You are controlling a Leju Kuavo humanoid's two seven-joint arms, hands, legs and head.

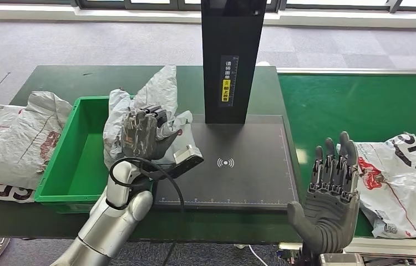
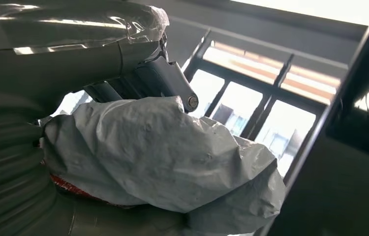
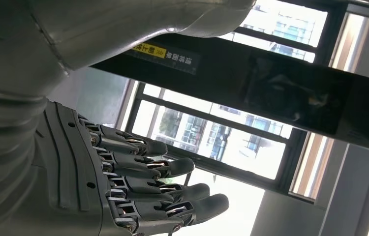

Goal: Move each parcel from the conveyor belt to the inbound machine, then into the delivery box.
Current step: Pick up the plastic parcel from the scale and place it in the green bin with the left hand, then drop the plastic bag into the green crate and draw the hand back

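Note:
My left hand (image 1: 142, 133) grips a crumpled grey plastic parcel (image 1: 158, 94) at the seam between the green delivery box (image 1: 75, 160) and the black inbound machine's scan plate (image 1: 239, 166). The left wrist view shows the same parcel (image 2: 172, 157) bulging out of that hand. My right hand (image 1: 330, 191) is raised with its fingers (image 3: 163, 167) straight and apart, holding nothing, just left of a white parcel with red and black print (image 1: 402, 177) lying on the green conveyor belt (image 1: 350, 105).
The machine's black upright column (image 1: 232, 55) rises behind the scan plate. Another white printed parcel (image 1: 11, 144) lies on the table left of the box. The box's floor shows bare green. A black cable (image 1: 164, 180) loops at my left wrist.

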